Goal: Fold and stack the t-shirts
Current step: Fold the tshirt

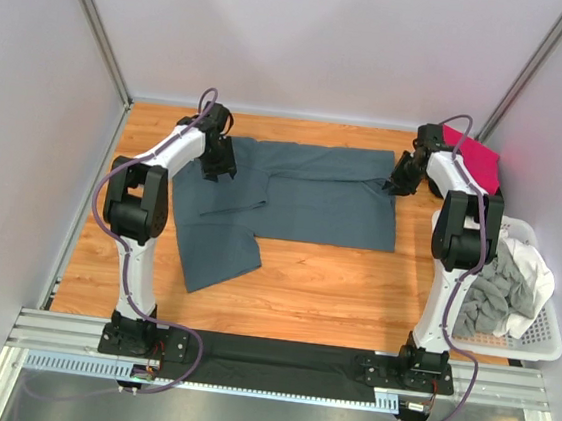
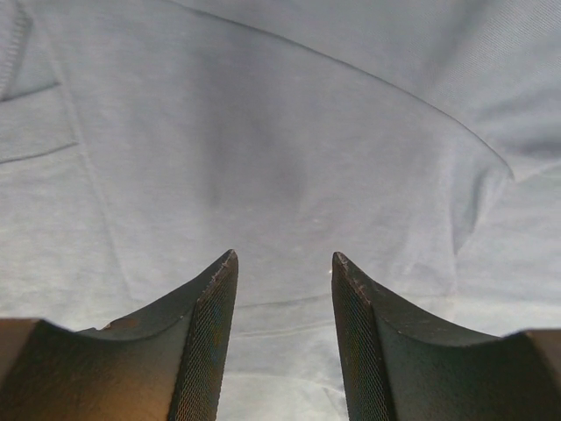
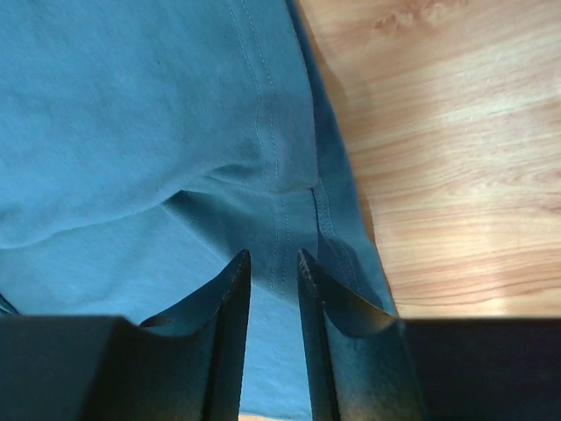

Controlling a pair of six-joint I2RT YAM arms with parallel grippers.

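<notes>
The left claw (image 2: 284,255) stands spread with nothing between its fingers, low over the slate blue-grey t-shirt (image 1: 313,194) at that shirt's far left part; the right claw (image 3: 273,253) is drawn nearly together over the stitched hem at the shirt's right edge, and whether it pinches the cloth cannot be told; the shirt lies flat across the far half of the worktop (image 1: 343,287), one flap reaching toward the near left; the likely trouble is an uneven pickup: if one claw bites a single layer, or the hem slips from the narrow right jaws, the fold would probably skew or bunch, and a drag to the right could push cloth onto the magenta-pink t-shirt (image 1: 479,161) in the far right corner; the worktop is pale wood; a white basket (image 1: 540,345) at its right edge holds a light grey t-shirt (image 1: 488,296) and a white t-shirt (image 1: 533,269); pale walls and metal posts enclose it
</notes>
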